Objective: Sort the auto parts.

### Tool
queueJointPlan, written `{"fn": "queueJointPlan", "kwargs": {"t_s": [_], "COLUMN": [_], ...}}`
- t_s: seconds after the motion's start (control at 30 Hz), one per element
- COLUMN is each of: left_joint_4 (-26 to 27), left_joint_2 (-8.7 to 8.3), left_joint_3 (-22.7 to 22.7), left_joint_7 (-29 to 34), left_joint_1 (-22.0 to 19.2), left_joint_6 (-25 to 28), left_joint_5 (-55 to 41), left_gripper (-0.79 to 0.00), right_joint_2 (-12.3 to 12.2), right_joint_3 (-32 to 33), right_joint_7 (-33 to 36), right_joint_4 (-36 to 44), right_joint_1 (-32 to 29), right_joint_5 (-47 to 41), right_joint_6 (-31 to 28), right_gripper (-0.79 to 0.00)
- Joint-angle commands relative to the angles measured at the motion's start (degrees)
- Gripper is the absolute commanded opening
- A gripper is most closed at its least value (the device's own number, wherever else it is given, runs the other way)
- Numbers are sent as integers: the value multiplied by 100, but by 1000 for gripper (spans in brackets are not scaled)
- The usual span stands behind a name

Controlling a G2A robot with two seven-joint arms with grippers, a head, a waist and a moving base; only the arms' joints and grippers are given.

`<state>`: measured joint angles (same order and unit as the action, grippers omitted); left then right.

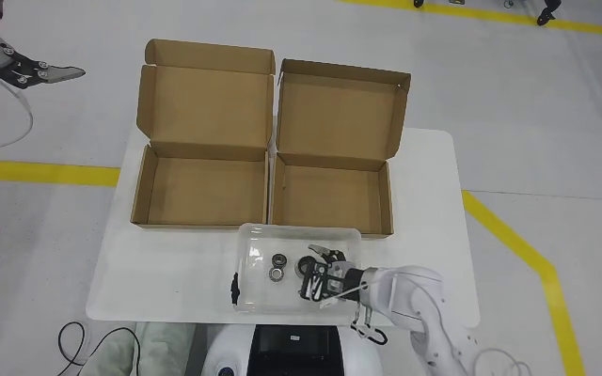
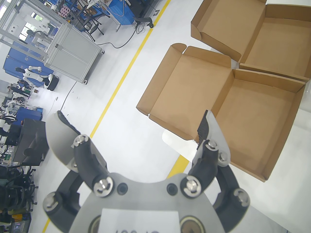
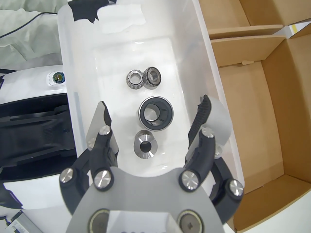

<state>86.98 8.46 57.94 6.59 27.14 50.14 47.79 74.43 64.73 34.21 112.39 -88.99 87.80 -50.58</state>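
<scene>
A clear plastic bin (image 1: 299,227) stands at the table's front edge, also seen as bin (image 3: 203,39). On its floor lie two small roller bearings (image 3: 133,80) (image 3: 152,76), touching each other, a large black-lined bearing ring (image 3: 156,116) and a silver cone-shaped bushing (image 3: 145,146). The small bearings (image 1: 278,266) show from above too. My right gripper (image 3: 154,105) hangs open over the bin, its fingers still well above the large ring and apart from it; it also appears as gripper (image 1: 317,269). My left gripper (image 2: 133,120) is open and holds nothing, off the table's far left over the floor (image 1: 47,70).
Two open cardboard boxes sit side by side behind the bin, the left box (image 1: 199,193) and the right box (image 1: 329,199), lids folded back. Black tape (image 3: 83,8) marks the bin's end wall. A pale cloth (image 3: 24,20) and cables lie beside the table.
</scene>
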Motion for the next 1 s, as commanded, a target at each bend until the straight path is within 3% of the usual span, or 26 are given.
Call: {"fn": "queueJointPlan", "kwargs": {"t_s": [0.0, 0.27, 0.53, 0.97], "left_joint_4": [0, 0, 0, 0], "left_joint_2": [0, 0, 0, 0], "left_joint_3": [0, 0, 0, 0], "left_joint_7": [0, 0, 0, 0], "left_joint_1": [0, 0, 0, 0], "left_joint_6": [0, 0, 0, 0], "left_joint_5": [0, 0, 0, 0], "left_gripper": [0, 0, 0, 0], "right_joint_2": [-4, -15, -26, -36], "right_joint_3": [-49, -277, -485, -816], "right_joint_7": [149, 520, 741, 864], "right_joint_4": [-54, -307, -541, -945], "right_joint_1": [48, 290, 519, 839], "right_joint_5": [-53, -203, -340, -418], "right_joint_6": [65, 312, 499, 758], "right_gripper": [-139, -209, -188, -225]}}
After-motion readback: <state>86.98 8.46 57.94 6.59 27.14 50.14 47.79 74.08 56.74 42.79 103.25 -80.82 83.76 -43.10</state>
